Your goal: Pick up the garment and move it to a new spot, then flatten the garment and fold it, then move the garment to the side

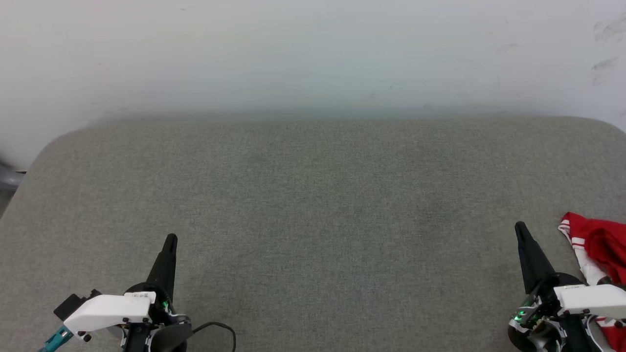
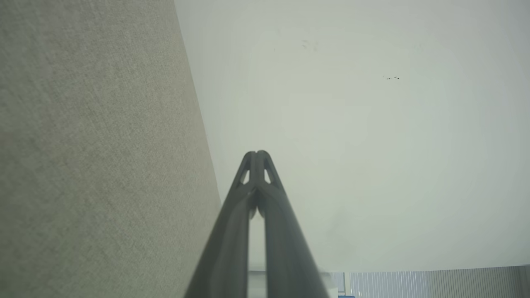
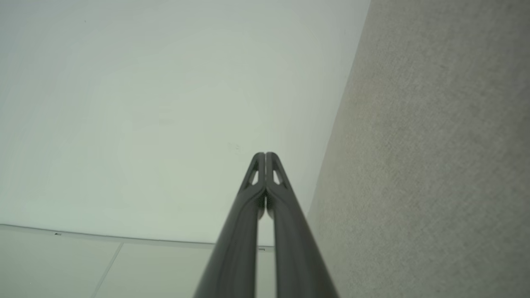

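The garment (image 1: 599,242) lies crumpled at the right edge of the grey counter (image 1: 313,195). It is red, with a white sleeve and striped trim. Just beside it is the right gripper (image 1: 519,227). Its jaws and those of the left gripper (image 1: 171,239) are fully closed and empty.

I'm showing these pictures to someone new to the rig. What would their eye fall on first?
The red garment with white striped trim, crumpled at the right edge of the grey table, is the brightest thing in the head view. Next come the two dark pointed grippers, the left gripper at the lower left and the right gripper at the lower right beside the garment, both shut and empty.
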### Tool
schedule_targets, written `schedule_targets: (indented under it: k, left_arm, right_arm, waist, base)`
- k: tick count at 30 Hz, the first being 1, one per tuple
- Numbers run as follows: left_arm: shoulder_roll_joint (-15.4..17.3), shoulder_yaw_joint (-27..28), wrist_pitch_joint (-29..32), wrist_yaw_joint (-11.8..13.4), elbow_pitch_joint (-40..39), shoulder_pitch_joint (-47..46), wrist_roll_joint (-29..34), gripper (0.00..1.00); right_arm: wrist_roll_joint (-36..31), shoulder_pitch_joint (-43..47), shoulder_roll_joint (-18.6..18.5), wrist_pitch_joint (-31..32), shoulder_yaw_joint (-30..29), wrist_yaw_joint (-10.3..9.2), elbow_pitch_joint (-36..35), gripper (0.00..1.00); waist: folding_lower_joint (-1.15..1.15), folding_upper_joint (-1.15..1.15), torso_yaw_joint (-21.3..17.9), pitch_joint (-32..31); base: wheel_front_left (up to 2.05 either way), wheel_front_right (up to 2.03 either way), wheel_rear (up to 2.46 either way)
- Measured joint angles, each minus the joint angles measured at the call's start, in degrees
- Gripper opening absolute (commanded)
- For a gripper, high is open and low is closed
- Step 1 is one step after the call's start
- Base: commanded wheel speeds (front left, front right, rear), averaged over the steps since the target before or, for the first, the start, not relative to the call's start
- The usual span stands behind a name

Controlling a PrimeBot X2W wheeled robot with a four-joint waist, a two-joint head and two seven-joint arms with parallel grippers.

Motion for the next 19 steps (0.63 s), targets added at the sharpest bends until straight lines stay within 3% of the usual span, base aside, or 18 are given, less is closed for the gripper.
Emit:
schedule_targets:
  k: [19]
  left_arm:
    - [-0.41,0.78,0.76,-0.54,0.26,-0.65,-2.38,0.00]
  right_arm:
    - [2.72,-0.85,0.04,0.26,-0.19,0.00,0.90,0.00]
  waist:
    - [0.00,0.00,-0.05,0.13]
  base:
    - [0.00,0.00,0.00]
